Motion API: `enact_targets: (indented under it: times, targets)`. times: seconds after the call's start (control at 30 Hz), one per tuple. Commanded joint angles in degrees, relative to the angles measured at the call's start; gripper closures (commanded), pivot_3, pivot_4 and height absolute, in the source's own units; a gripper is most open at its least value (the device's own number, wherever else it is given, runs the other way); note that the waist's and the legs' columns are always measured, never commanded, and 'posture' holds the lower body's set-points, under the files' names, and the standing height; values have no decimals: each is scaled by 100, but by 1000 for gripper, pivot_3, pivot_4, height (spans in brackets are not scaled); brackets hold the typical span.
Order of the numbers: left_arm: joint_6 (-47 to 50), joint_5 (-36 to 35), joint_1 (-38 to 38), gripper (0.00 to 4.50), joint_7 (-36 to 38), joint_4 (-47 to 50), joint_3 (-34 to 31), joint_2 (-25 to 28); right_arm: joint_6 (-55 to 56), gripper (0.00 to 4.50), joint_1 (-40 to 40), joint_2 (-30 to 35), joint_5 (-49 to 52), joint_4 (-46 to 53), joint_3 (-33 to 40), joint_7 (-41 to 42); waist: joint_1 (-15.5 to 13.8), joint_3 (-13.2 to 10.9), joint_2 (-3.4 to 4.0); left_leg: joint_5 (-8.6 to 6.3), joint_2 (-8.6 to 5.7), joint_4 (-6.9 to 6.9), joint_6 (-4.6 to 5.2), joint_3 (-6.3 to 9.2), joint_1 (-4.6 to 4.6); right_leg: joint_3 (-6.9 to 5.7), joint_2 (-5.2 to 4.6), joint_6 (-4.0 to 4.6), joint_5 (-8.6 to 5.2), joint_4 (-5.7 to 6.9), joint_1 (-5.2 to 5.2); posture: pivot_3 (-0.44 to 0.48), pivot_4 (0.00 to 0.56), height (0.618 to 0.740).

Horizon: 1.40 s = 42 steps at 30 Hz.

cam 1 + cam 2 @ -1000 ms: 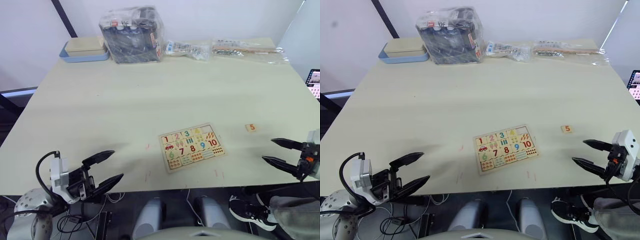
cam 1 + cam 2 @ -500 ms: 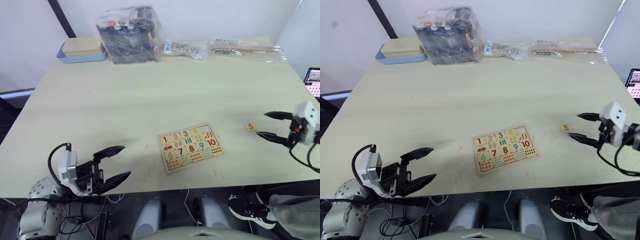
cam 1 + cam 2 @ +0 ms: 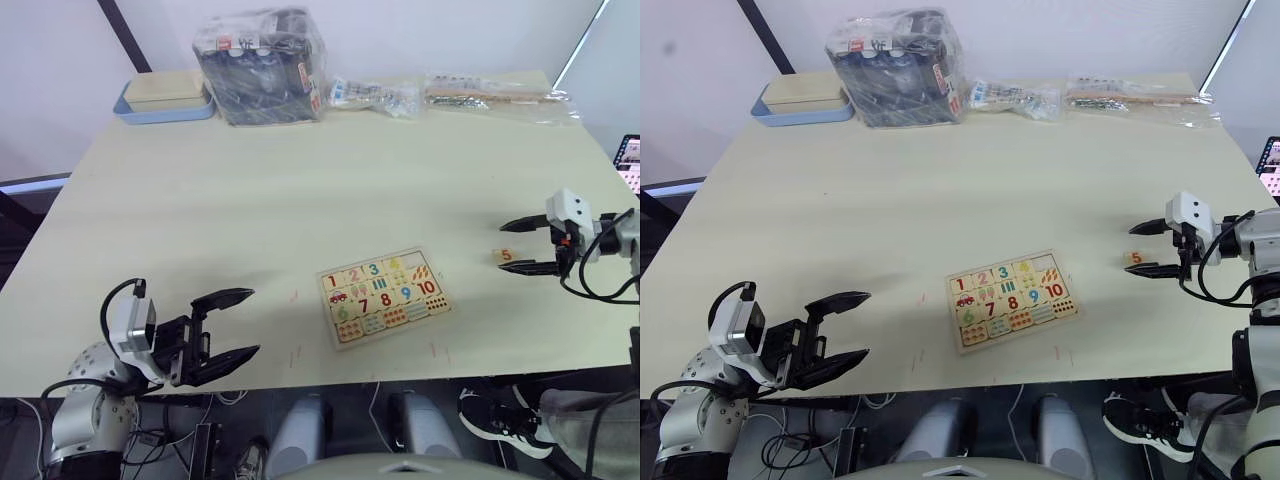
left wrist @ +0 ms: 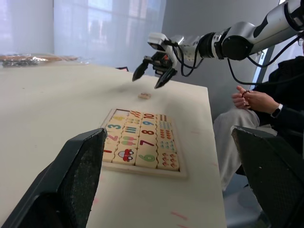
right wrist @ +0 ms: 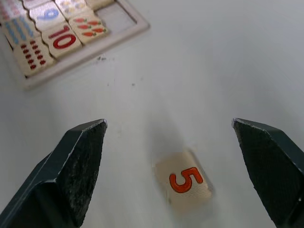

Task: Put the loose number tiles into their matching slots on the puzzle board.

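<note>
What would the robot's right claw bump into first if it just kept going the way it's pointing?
Most likely the small light-wood tile printed with a red 5. It lies on the pale table between the open black fingers of the right gripper, below their tips. How high the tips are above it is unclear.

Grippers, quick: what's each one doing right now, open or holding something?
Left gripper: open, holding nothing, near the table's front edge.
Right gripper: open, holding nothing, poised over the 5 tile.

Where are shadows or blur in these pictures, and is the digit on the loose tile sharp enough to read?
Right wrist view: the tile shows a sharp red 5, with a soft shadow beside it; the fingertips look sharp. Left wrist view: the board is sharp, the near fingers blurred.
</note>
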<state>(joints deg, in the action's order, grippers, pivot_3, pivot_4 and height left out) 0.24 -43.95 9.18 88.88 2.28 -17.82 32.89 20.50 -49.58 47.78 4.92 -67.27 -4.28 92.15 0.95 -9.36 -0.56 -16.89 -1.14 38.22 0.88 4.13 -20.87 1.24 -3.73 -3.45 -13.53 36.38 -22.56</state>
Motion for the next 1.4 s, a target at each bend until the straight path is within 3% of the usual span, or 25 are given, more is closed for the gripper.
enact_targets:
  times: [0.03, 0.4, 0.83, 1.3, 1.4]
  targets:
    - [-30, -111, 113, 0, -88, 320, -141, -12, 214, 84, -213, 53, -245, -259, -36, 27, 2, 0, 1, 0, 0, -1, 0, 0, 0, 1, 0, 0, 0, 0, 0, 0, 150, 740]
    - [146, -163, 246, 0, -415, 677, -238, 132, 375, 84, -222, -8, -1033, -664, -163, -711, 8, -1, 2, 0, -1, -1, 0, 0, 3, 3, 0, 4, -1, 3, 0, 0, 150, 740]
    - [202, -102, 152, 0, -522, 731, -203, 117, -114, 84, 31, 34, -907, -572, -114, 26, -3, 1, 1, 0, -2, 1, 1, 3, 2, 0, 0, 3, -1, 3, 2, 0, 150, 740]
    - [305, -77, 88, 0, -719, 895, -130, 114, -5, 84, 357, 97, -807, -428, -22, -176, -11, 2, -1, -1, -4, 3, 1, 4, 6, -2, -2, 3, -1, 3, 9, 0, 150, 740]
    - [315, -79, 100, 0, -733, 917, -135, 116, 11, 1392, 415, 89, -773, -411, 47, -244, -21, 2, -2, -1, -5, 6, 1, 5, 5, -3, -3, 4, -1, 3, 10, 0, 150, 740]
